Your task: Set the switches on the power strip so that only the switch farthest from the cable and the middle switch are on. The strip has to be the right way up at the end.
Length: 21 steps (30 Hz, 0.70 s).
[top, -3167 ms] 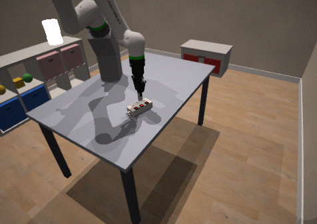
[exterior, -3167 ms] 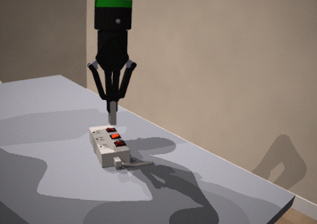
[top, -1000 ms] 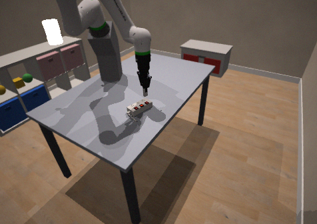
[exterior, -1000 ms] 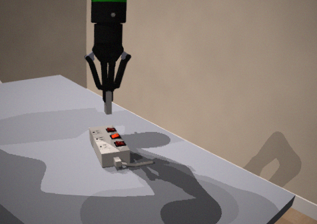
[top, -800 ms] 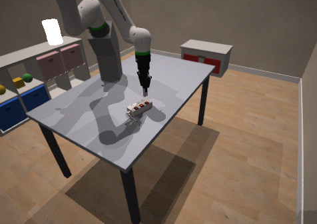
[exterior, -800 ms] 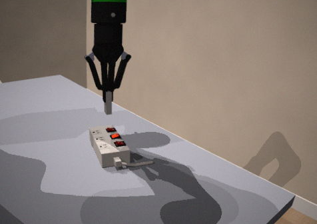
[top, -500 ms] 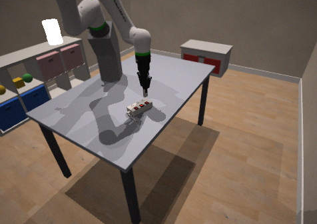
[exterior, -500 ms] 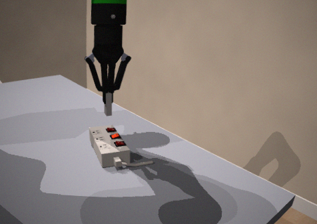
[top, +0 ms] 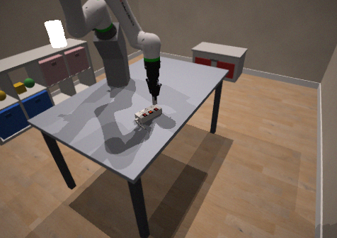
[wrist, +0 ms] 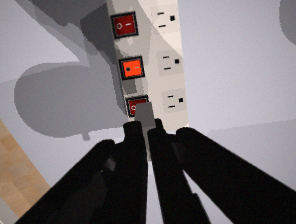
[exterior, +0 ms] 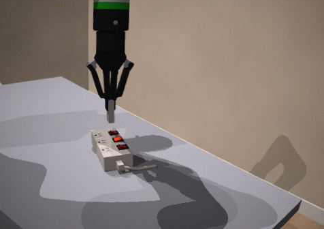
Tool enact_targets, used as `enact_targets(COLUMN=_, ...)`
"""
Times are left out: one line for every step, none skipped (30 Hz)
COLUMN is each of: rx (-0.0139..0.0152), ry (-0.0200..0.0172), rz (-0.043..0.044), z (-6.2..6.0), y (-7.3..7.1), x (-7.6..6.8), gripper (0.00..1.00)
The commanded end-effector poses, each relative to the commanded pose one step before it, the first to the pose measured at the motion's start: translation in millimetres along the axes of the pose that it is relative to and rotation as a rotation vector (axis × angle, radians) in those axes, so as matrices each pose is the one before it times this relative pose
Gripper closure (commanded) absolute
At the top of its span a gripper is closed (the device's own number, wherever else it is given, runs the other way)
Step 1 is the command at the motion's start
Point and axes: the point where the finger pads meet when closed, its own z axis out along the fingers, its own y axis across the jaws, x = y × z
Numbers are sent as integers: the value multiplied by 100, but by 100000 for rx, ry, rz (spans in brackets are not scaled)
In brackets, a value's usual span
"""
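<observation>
The white power strip (top: 148,114) (exterior: 139,168) lies right way up on the grey table, with its three red rocker switches facing up and a short cable stub at one end. In the wrist view the middle switch (wrist: 132,67) glows bright orange-red, while the switch at the cable end (wrist: 124,25) looks darker. The switch farthest from the cable (wrist: 136,105) also looks dark and is partly hidden by my fingertips. My gripper (exterior: 110,116) is shut and empty. It points straight down and hovers a little above that far switch (exterior: 113,132), not touching it.
The robot's grey pedestal (top: 113,59) stands on the far side of the table. A shelf with coloured bins (top: 32,87) is on the left and a small cabinet (top: 219,59) stands behind the table. The table's right edge is near the strip.
</observation>
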Motion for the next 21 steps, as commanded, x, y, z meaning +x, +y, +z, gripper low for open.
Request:
enact_targets(rx=86, ry=-4, rz=14, z=346, y=-20, x=-10, gripper=100)
enact_targets(rx=-1, ry=-1, rz=0, z=135, y=-1, x=0, gripper=100)
enact_targets(rx=-2, ry=-2, rz=0, z=135, y=1, x=-1, gripper=100)
enact_targets(rx=2, ry=2, rz=0, z=134, y=-3, x=1, gripper=100)
enact_targets(rx=0, ry=0, rz=0, z=132, y=-1, x=0, gripper=100)
enact_targets(rx=0, ry=0, rz=0, z=0, y=0, x=0, gripper=100)
enact_targets(rx=0, ry=0, rz=0, z=0, y=0, x=0, gripper=100)
enact_targets(rx=-1, ry=-1, rz=0, z=130, y=0, x=0, gripper=100)
enact_targets(rx=-1, ry=-1, rz=0, z=127, y=-1, x=0, gripper=100)
enact_targets(rx=1, ry=2, rz=0, z=124, y=-2, x=0, gripper=100)
enact_targets(rx=0, ry=0, rz=0, z=120, y=-1, x=0, gripper=100)
enact_targets(rx=-1, ry=-1, rz=0, z=116, y=0, x=0, gripper=100)
enact_targets(rx=-1, ry=-1, rz=0, z=111, y=0, x=0, gripper=100)
enact_targets(rx=1, ry=2, rz=0, z=107, y=-2, x=0, gripper=100)
enact_targets(rx=0, ry=1, rz=0, z=101, y=-1, x=0, gripper=100)
enact_targets(rx=0, ry=0, rz=0, z=95, y=0, x=0, gripper=100)
enact_targets(rx=-1, ry=-1, rz=0, z=88, y=0, x=0, gripper=100)
enact_targets(rx=-1, ry=-1, rz=0, z=82, y=0, x=0, gripper=100)
enact_targets(rx=1, ry=1, rz=0, z=75, y=-2, x=0, gripper=100)
enact_targets(rx=1, ry=1, rz=0, z=68, y=-1, x=0, gripper=100)
enact_targets(rx=0, ry=0, rz=0, z=61, y=-1, x=0, gripper=100)
